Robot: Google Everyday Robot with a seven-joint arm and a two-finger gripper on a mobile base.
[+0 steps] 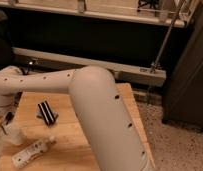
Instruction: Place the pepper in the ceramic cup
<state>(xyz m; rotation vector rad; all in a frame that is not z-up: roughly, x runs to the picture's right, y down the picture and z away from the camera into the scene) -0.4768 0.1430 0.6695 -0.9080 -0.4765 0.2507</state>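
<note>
The white ceramic cup [13,135] stands on the wooden table [65,135] near its left edge. My gripper [5,121] is at the far left of the camera view, right over the cup's rim, at the end of the big white arm [95,110] that reaches across the table. I cannot make out the orange pepper; it is hidden at the gripper or lost at the frame's edge.
A black ridged block [46,112] lies on the table right of the cup. A white labelled bottle [31,151] lies on its side in front of the cup. The arm covers the table's right half. A dark wall with a metal rail [125,67] stands behind.
</note>
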